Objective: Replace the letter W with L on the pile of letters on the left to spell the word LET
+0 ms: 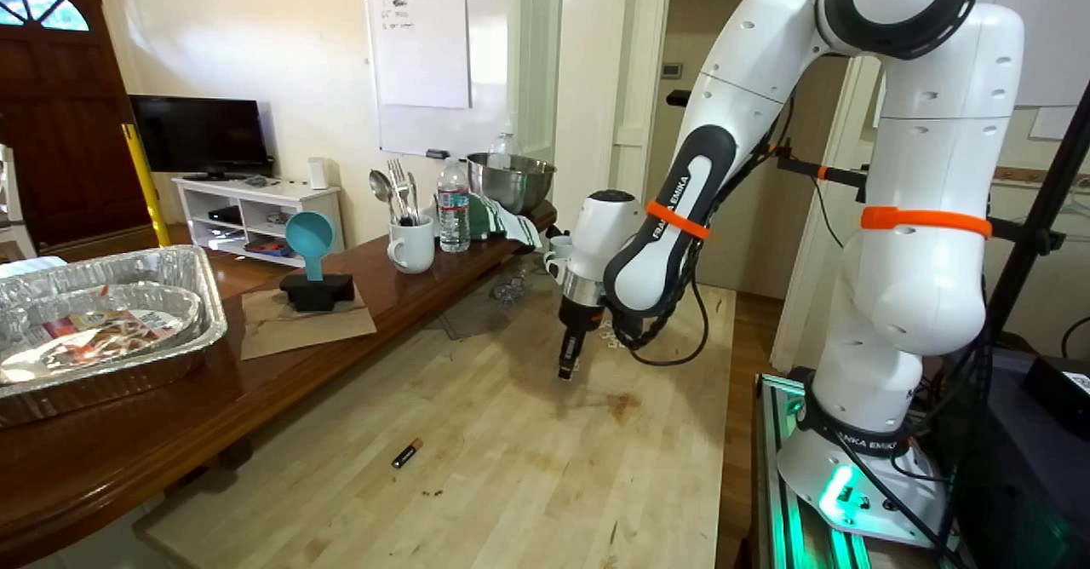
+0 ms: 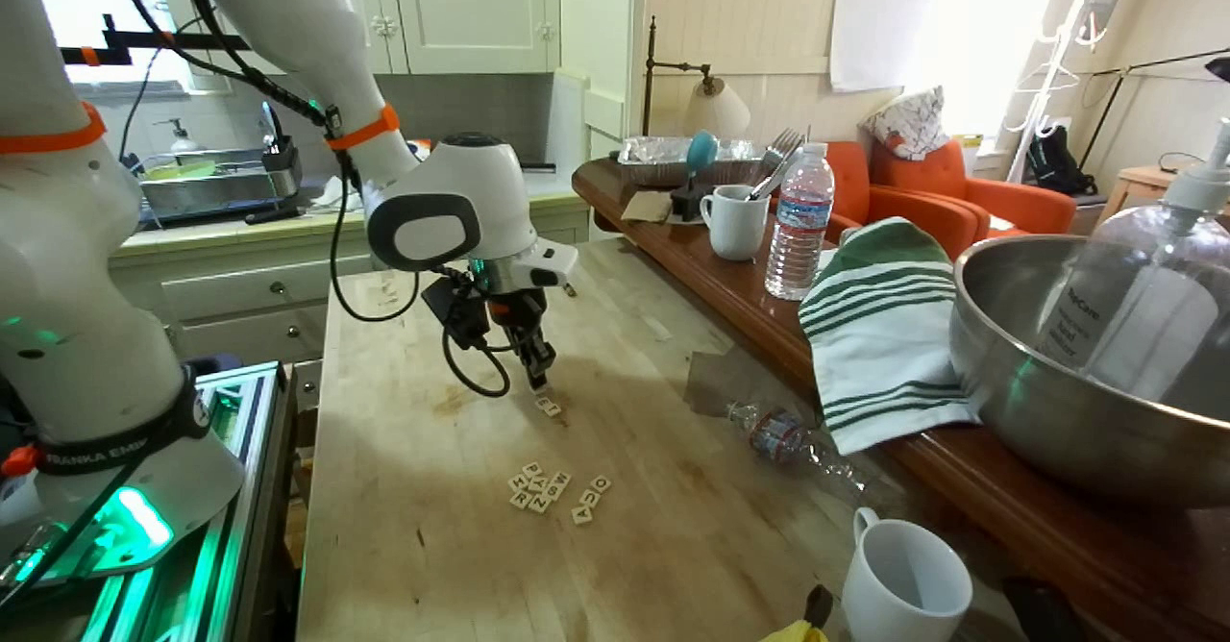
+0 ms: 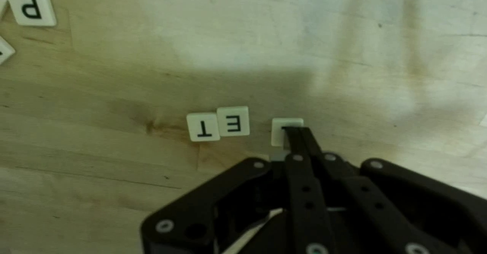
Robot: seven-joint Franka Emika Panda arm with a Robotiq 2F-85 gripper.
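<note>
My gripper (image 3: 298, 129) is shut, and nothing shows between its fingers. Its tips lie over a cream tile (image 3: 277, 134), hiding most of the letter; only a short dark stroke shows, so I cannot tell whether this is the L. Touch is unclear. Left of it in the wrist view, a small gap away, the E tile (image 3: 233, 121) and T tile (image 3: 203, 127) sit side by side on the wooden table. The W tile (image 2: 558, 481) lies among a cluster of several tiles in an exterior view. A P tile (image 3: 32, 6) shows at the wrist view's upper left corner.
A battery (image 1: 407, 453) lies on the table. Along the raised dark wood counter (image 1: 477, 275) lies a crushed plastic bottle (image 2: 783, 435), with a white mug (image 2: 908, 580) near the table's end. Beside the cluster are the O tile (image 2: 601, 483) and A tile (image 2: 581, 515).
</note>
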